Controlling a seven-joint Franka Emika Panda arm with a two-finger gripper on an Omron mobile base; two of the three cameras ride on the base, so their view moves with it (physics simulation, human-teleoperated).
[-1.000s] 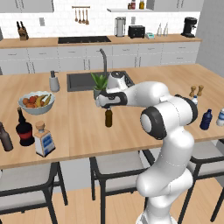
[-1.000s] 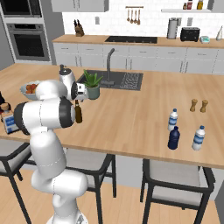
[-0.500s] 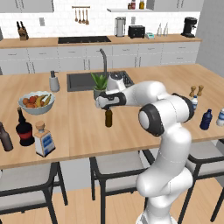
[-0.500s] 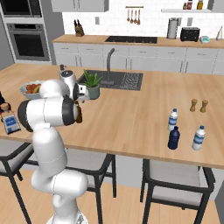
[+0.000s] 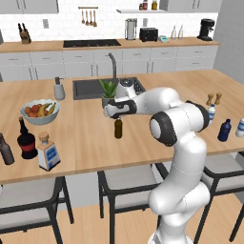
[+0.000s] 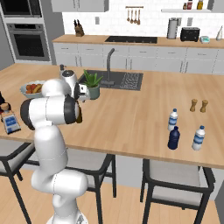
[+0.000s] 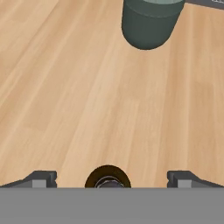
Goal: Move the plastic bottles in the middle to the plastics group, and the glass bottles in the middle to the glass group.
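The slim brown bottle [image 5: 118,129] stands upright in the middle of the island. My gripper [image 5: 117,116] hangs straight above it, open. In the hand view the bottle's cap [image 7: 107,177] sits between the two spread fingertips [image 7: 42,179], with nothing gripped. At the left end stand the square clear bottle [image 5: 47,151], the round-bellied black bottle [image 5: 26,141] and a plain dark-brown bottle [image 5: 5,150]. At the right end the stubby dark-blue bottle [image 6: 173,138] stands between two white blue-labelled bottles [image 6: 173,119] [image 6: 198,138].
A potted plant [image 5: 108,95] stands just behind the brown bottle, its green pot [image 7: 148,22] ahead of my hand. A fruit bowl [image 5: 39,111], a soap dispenser [image 5: 58,89] and the sink [image 5: 88,89] lie further back. Two wooden-topped shakers [image 6: 198,105] stand at the right.
My elbow has swung a little to the left while the hand stays over the brown bottle. The jaws remain open.
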